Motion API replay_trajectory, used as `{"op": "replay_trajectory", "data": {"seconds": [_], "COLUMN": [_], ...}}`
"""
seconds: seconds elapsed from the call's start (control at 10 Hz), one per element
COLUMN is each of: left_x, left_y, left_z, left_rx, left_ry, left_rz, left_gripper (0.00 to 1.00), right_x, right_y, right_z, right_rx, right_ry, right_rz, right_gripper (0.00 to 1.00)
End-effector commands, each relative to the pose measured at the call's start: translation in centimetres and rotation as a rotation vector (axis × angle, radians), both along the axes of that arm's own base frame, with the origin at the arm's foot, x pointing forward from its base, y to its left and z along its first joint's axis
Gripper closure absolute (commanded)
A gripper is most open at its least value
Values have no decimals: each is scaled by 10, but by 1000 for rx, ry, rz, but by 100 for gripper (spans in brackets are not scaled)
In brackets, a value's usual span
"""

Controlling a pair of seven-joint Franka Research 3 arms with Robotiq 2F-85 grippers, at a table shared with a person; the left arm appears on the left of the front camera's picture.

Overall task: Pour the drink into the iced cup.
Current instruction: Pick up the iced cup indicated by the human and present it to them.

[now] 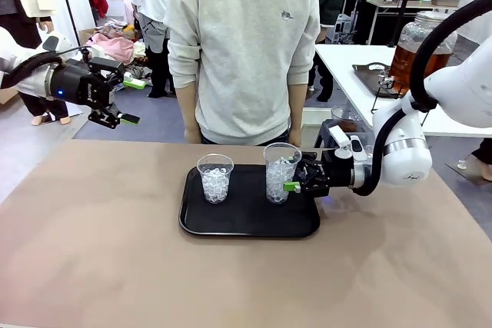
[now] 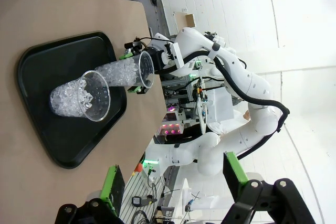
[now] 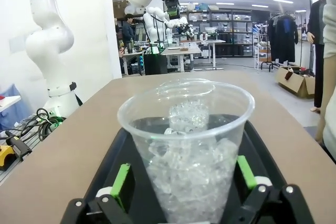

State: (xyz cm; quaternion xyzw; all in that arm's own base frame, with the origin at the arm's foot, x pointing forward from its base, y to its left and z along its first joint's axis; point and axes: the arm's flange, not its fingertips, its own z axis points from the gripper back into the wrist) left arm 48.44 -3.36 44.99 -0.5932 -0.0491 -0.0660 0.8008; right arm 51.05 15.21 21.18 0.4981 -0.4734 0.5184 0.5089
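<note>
While it stood spread and pinched nothing, the right hand (image 1: 290,180) straddled the iced cup (image 1: 280,167) at the right end of the black tray (image 1: 246,230) on the counter (image 1: 92,259). A second iced cup (image 1: 214,178) stood toward the tray's left end. The left hand (image 1: 123,101), also spread, hung raised well left of the tray. The drink (image 1: 407,65), amber in a glass jar (image 1: 421,36), sat on a white table (image 1: 346,63) well beyond the tray's right side.
</note>
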Motion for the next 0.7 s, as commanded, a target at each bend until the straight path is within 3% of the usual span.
{"op": "replay_trajectory", "data": {"seconds": [0.0, 0.6], "left_x": [-1, -1], "left_y": [0, 0], "left_z": [2, 2], "left_rx": [1, 1], "left_ry": [5, 5], "left_rz": [7, 7], "left_gripper": [0, 0], "right_x": [-2, 8], "right_y": [11, 22], "right_z": [5, 9], "right_rx": [-9, -1], "right_ry": [18, 77], "right_rz": [-46, -78], "right_gripper": [0, 0]}}
